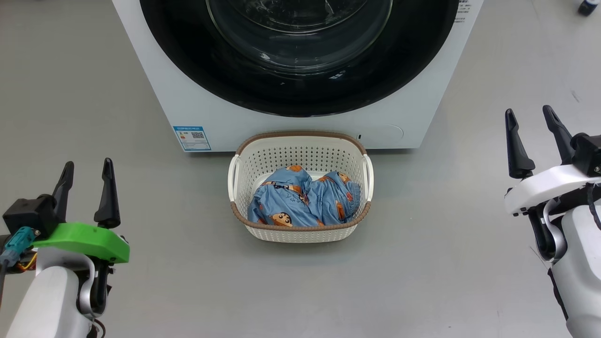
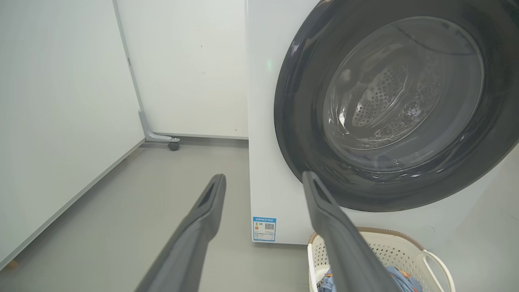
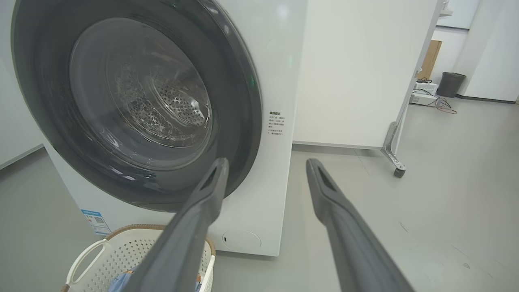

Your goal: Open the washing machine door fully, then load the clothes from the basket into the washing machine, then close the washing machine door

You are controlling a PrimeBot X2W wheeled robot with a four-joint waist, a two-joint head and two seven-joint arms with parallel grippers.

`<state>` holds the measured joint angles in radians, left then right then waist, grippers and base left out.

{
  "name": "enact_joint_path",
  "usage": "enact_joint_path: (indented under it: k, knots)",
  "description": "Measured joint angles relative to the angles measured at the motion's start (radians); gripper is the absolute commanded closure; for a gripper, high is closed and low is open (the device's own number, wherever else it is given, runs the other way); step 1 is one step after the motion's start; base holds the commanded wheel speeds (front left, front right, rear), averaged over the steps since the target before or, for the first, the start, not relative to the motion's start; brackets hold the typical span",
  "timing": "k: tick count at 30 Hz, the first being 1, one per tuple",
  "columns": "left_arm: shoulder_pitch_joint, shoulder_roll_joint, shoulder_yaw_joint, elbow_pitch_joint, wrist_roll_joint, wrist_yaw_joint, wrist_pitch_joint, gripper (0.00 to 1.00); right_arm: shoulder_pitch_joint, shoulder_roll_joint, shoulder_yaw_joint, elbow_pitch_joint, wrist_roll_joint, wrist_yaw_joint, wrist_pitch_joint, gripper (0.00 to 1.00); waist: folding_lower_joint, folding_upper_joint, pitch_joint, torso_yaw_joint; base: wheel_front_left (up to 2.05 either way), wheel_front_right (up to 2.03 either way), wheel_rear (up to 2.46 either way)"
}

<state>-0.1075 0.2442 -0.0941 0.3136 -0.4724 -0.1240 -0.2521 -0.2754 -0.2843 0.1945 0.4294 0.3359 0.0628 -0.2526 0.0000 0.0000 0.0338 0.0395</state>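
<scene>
The white washing machine [image 1: 225,117] stands ahead with its round black-rimmed door [image 1: 300,89] shut flat against the front; the door's glass shows the drum [image 2: 389,97] [image 3: 162,105]. On the floor right before it sits the cream basket [image 1: 300,141] holding the light blue printed clothes [image 1: 300,199]. My left gripper [image 1: 87,166] is open at the lower left, well left of the basket. Out to the right of the basket, my right gripper [image 1: 528,112] is open too. Nothing sits between either pair of fingers [image 2: 211,202] [image 3: 211,186].
Grey floor lies on both sides of the machine. White wheeled partition panels stand left [image 2: 170,73] and right [image 3: 365,73] of the machine, with casters [image 2: 173,145] [image 3: 399,172]. A dark bin [image 3: 451,84] and cables sit far back right.
</scene>
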Motion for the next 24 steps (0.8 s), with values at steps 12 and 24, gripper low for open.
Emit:
enact_joint_path:
  k: [12, 24]
  knots:
    - [-0.001, -0.007, 0.021, 0.001, 0.016, 0.0, 0.0, 0.0, 0.0, 0.007, -0.019, 0.018, 0.018, 0.015, 0.0, 0.0, 0.0, 0.0, 0.005, 0.002, 0.0, 0.0, 0.0]
    - [-0.006, -0.015, 0.034, 0.001, 0.021, 0.0, 0.0, 0.0, 0.0, 0.011, -0.027, 0.02, 0.013, 0.018, 0.0, 0.0, 0.0, 0.0, 0.008, 0.003, 0.0, 0.0, 0.0]
